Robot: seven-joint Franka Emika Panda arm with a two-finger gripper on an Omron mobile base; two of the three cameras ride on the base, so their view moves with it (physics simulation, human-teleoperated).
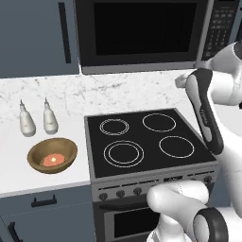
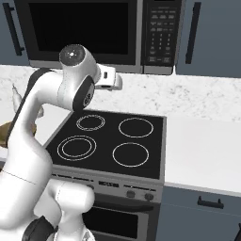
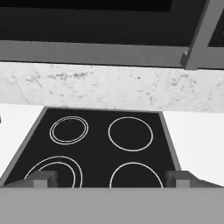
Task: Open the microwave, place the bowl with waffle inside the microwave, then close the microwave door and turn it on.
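The microwave [image 1: 142,35] hangs above the stove with its microwave door [image 2: 80,28] shut, and its keypad [image 2: 160,33] is on the right. On the left counter sits the brown bowl [image 1: 52,155] with the waffle [image 1: 53,159] lying in it. My gripper [image 3: 111,179] is open with nothing between its fingertips [image 3: 43,179]. It hovers over the stovetop [image 3: 100,144], below the microwave's lower edge [image 3: 96,52] and well to the right of the bowl. In the right base view the hand [image 2: 110,80] floats just under the microwave's front.
Two white bottles [image 1: 27,120] [image 1: 49,118] stand on the counter behind the bowl. The black four-ring stovetop [image 1: 146,142] lies under the arm. A bare white counter [image 2: 202,150] runs to the right of the stove. Dark cabinets [image 1: 38,38] flank the microwave.
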